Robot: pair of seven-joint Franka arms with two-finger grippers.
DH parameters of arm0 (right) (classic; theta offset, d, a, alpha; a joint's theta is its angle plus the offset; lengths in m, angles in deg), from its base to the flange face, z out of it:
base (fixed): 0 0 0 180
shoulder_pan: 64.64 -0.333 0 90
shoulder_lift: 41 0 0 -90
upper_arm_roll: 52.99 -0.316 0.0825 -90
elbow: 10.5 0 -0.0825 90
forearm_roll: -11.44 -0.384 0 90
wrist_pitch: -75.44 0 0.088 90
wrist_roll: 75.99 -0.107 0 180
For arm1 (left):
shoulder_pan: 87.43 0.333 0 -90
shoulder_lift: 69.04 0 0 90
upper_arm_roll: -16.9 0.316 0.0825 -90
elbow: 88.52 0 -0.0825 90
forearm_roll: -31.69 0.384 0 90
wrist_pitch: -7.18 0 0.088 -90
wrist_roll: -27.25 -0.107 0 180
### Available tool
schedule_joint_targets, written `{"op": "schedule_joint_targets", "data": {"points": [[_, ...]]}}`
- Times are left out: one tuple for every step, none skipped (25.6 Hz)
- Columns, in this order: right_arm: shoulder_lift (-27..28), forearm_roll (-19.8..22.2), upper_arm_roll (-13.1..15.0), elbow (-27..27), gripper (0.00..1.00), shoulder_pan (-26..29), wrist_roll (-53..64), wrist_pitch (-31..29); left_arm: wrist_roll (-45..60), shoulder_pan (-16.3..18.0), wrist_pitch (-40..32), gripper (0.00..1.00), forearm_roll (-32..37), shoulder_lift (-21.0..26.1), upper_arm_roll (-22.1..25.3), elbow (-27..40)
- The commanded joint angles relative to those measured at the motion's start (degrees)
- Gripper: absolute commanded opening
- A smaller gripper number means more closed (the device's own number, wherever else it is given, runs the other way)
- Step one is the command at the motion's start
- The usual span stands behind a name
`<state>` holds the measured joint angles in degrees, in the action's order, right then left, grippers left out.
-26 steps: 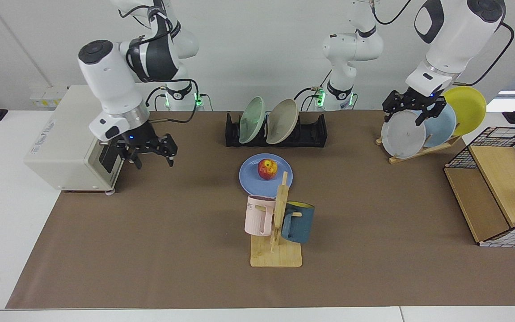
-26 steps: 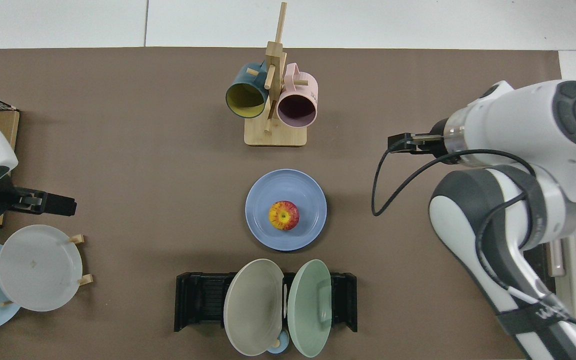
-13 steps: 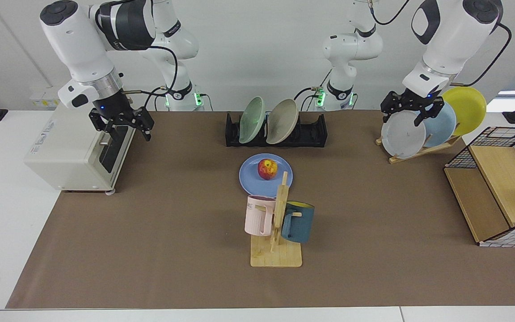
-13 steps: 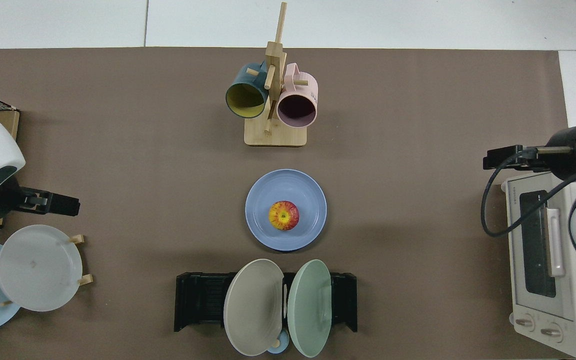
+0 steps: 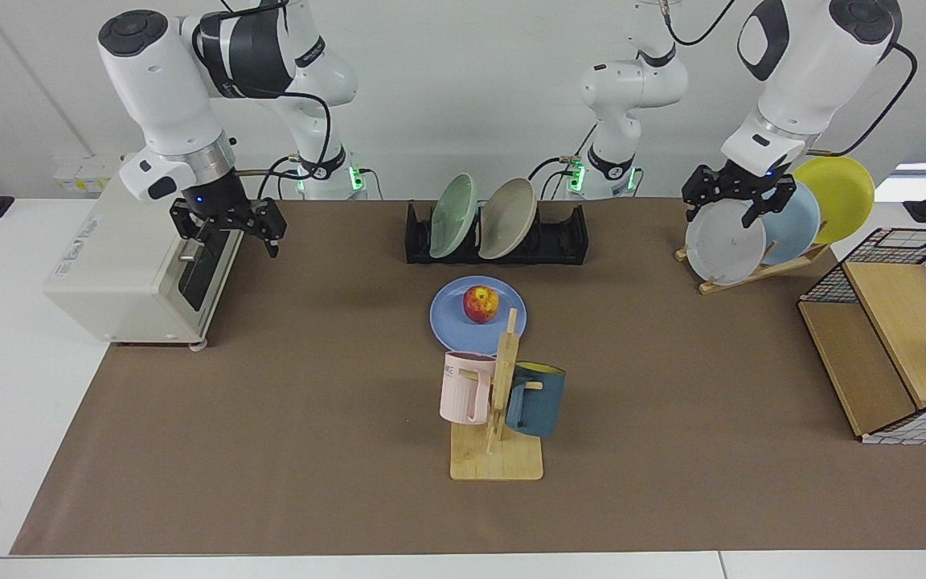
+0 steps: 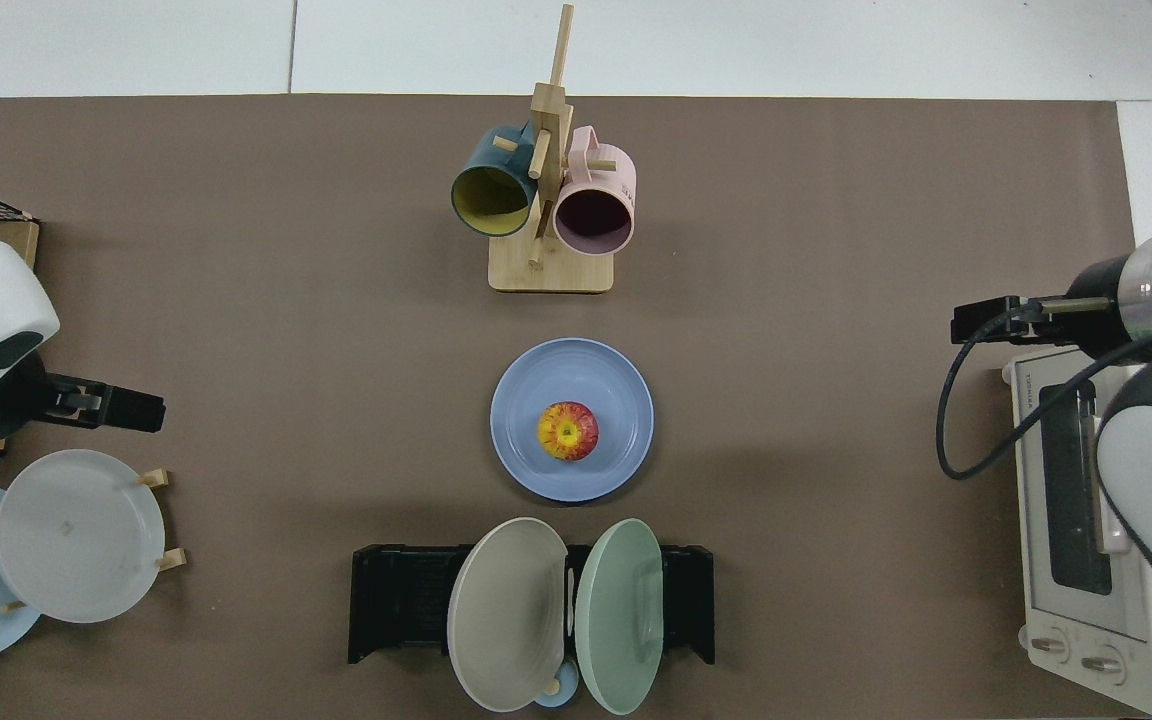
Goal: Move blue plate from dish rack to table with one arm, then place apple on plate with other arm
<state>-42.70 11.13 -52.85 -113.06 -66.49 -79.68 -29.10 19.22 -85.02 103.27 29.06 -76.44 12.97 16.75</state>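
Note:
The blue plate (image 5: 451, 322) (image 6: 526, 420) lies flat on the table's brown mat (image 5: 270, 442), just in front of the black dish rack (image 5: 567, 241) (image 6: 396, 600). The red and yellow apple (image 5: 481, 304) (image 6: 567, 431) rests in the plate's middle. The rack holds a green plate and a beige plate. My right gripper (image 5: 228, 232) (image 6: 986, 320) hangs open and empty above the mat beside the toaster oven's door, far from the plate. Over the grey plate on the wooden stand, my left gripper (image 5: 727, 207) (image 6: 106, 408) is open and empty.
A toaster oven (image 5: 121, 273) stands at one end of the mat. A wooden mug tree (image 5: 503, 402) with a pink and a dark blue mug is close in front of the blue plate. At the other end are a wooden plate stand (image 5: 752, 273) and a wire basket (image 5: 897, 346).
My right gripper, open throughout, rose and drew back beside the toaster oven. The left arm barely moved. Plate and apple stayed put.

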Motion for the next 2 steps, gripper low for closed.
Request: {"op": "schedule_joint_targets", "data": {"points": [[2.6,1.7,-0.3,2.7,1.00,-1.0,-1.5,0.5,5.7,1.3,2.3,1.00,-3.1,0.1,-0.4,0.1],[2.6,1.5,-0.3,2.7,1.00,-1.0,-1.5,0.2,5.7,1.2,2.3,1.00,-3.0,0.1,-0.5,0.1]]}}
